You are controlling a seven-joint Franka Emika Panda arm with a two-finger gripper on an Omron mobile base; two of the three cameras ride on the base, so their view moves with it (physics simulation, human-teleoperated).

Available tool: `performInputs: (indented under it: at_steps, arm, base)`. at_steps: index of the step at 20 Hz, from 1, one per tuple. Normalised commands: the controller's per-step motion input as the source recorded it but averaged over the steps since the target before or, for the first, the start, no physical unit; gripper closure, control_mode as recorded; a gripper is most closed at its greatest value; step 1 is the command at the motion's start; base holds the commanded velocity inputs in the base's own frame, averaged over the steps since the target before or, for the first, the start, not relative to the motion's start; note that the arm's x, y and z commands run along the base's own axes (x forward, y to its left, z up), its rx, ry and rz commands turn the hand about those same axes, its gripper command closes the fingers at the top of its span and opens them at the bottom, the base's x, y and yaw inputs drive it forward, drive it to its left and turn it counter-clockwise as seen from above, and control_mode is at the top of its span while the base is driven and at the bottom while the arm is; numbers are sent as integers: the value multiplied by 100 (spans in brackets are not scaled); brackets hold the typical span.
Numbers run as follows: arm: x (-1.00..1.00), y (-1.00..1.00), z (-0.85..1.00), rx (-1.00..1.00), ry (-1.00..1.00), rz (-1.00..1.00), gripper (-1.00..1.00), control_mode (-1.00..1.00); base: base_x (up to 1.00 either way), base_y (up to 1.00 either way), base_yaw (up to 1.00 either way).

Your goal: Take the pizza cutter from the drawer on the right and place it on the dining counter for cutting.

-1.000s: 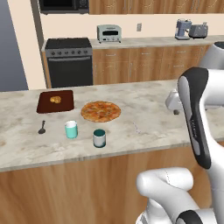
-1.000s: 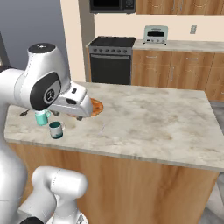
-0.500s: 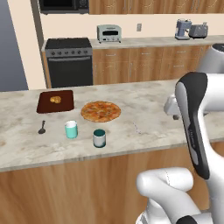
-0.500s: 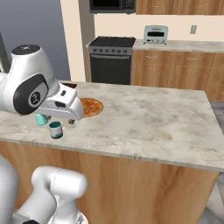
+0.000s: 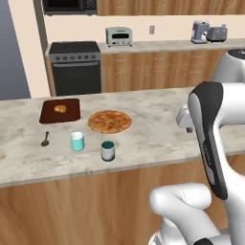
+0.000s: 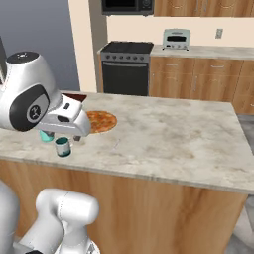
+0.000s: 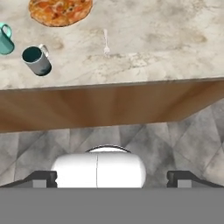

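Hand now swung left across the teal cup twd near edge of dining counter (image 7: 153, 39), lower than a sec ago in right base view. Gripper (image 7: 113, 177) jaws spread wide, nothing btwn, aimed at counter front and floor. Thin pale utensil (image 7: 105, 43) flat on stone, right of pizza (image 7: 60, 9) and dark mug (image 7: 36, 60). A fork, not the pizza cutter. Cutter not placed yet, still to be fetched from the drawer.

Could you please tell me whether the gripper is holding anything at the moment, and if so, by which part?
Nothing is held. The gripper is open, its fingertips wide apart with only floor and the robot's own white base between them, short of the dining counter.
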Motion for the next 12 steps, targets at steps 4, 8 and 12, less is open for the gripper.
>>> performInputs:
  at_steps: [4,8,12]
  arm:
    - [0,0,0,0,0,0,-100,100]
    - [0,0,0,0,0,0,-100,100]
    - [0,0,0,0,0,0,-100,100]
  base:
    - [-80,-99,0]
    - [-56,-100,0]
    - [-13,-100,3]
